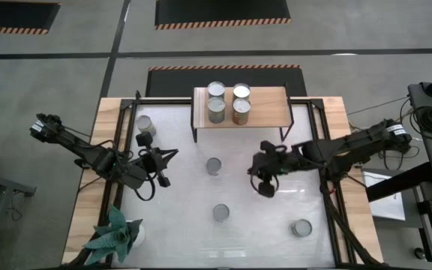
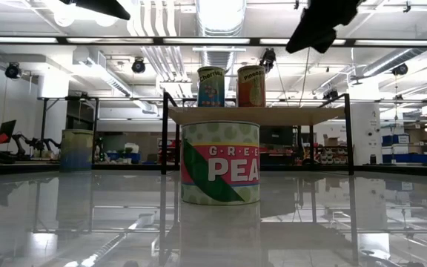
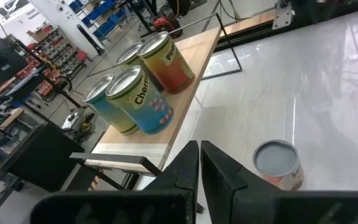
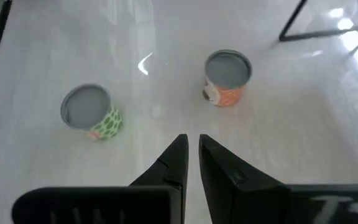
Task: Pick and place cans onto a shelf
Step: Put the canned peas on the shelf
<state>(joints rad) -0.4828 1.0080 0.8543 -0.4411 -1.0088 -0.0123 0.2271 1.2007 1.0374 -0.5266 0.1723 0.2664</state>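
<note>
The light-wood shelf [image 1: 265, 101] stands at the table's far middle on black legs, with several cans on it, among them one with a cherry label [image 3: 143, 102] and one with an orange-red label [image 3: 166, 62]. Loose cans stand upright on the white table: one at the far left [image 1: 145, 124], an orange one in the middle [image 1: 214, 166] [image 4: 227, 78], a green peas can [image 1: 221, 213] [image 2: 221, 163] and one at the near right [image 1: 301, 227]. My left gripper [image 3: 199, 158] is shut and empty, left of the middle can. My right gripper [image 4: 191, 149] is shut and empty, right of it.
A teal spiky plant [image 1: 115, 236] stands at the near left corner. Black frame rails [image 1: 328, 195] run along the table's sides. Bare white table lies between the loose cans and in front of the shelf.
</note>
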